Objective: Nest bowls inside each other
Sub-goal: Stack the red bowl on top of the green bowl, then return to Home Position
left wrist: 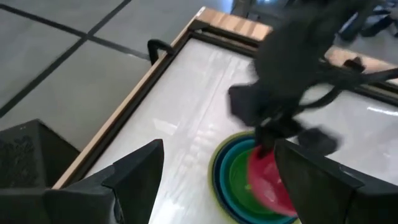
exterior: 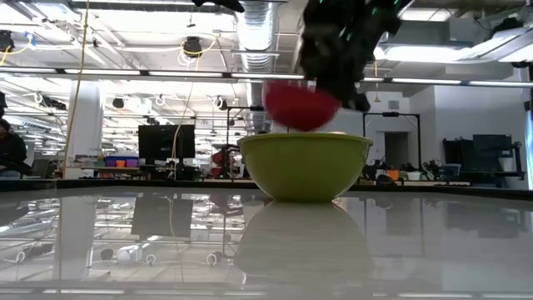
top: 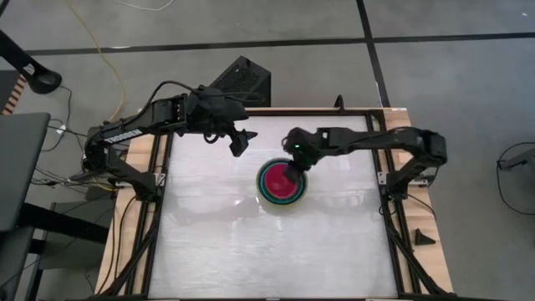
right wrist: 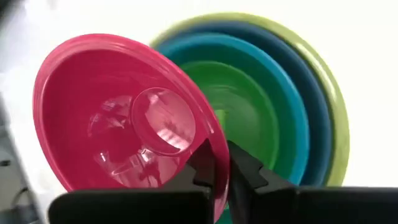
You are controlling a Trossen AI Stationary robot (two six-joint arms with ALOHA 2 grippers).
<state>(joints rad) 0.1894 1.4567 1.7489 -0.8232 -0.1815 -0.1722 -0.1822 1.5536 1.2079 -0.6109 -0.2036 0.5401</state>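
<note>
A stack of nested bowls stands mid-table: an olive-green bowl (top: 282, 203) outermost, then a dark blue one (right wrist: 311, 93), a teal one (right wrist: 280, 99) and a bright green one (right wrist: 242, 106). Just above the stack hangs the magenta bowl (exterior: 300, 107), tilted, with my right gripper (right wrist: 221, 167) shut on it. My left gripper (top: 238, 144) stands open above the table, beyond the stack and a little to its left, with nothing between its fingers. My right gripper pinches the magenta bowl's rim (right wrist: 216, 144) between its two fingers, one finger (right wrist: 199, 169) inside the bowl and the other outside. The fingers slant down from the table's right side. The bowl hangs tilted, lifted clear, over the bright green bowl.
The glossy white table top (top: 217, 234) lies bare to the near side and left of the stack. A black frame and wooden border (top: 140, 217) run round the table. A dark box (top: 242, 79) stands beyond the far edge.
</note>
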